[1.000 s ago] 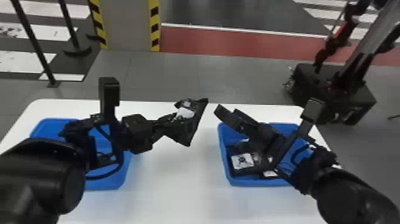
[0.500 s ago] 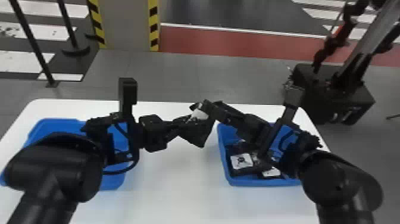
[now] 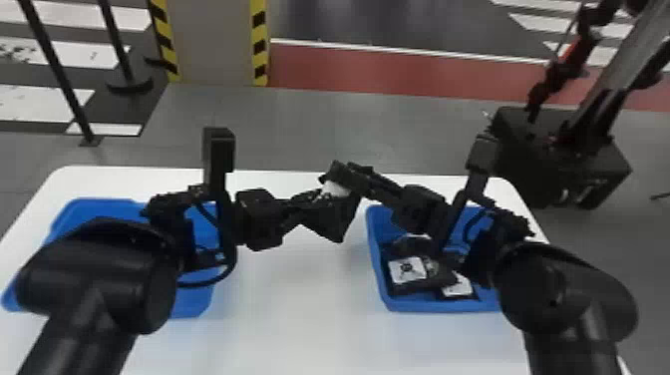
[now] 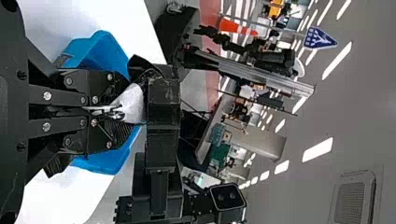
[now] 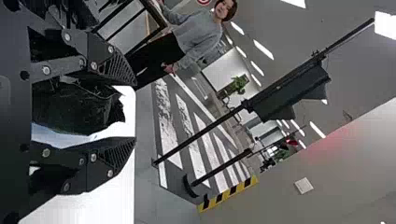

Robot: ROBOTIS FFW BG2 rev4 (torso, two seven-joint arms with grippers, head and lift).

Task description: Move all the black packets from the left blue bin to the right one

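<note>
The left end effector (image 4: 122,109) pinches a black packet (image 3: 331,217) above the desk (image 3: 299,329), near the right blue bin (image 3: 423,304). The right end effector's (image 5: 134,112) fingers are spread around it; if the left lets go too soon, it could drop.

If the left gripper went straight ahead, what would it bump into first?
Probably the right gripper, directly ahead and open around the black packet, though exactly how close is hard to judge.

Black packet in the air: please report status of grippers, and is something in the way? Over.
Left gripper shut on black packet. Right gripper open around it. Right arm covers part of right blue bin.
</note>
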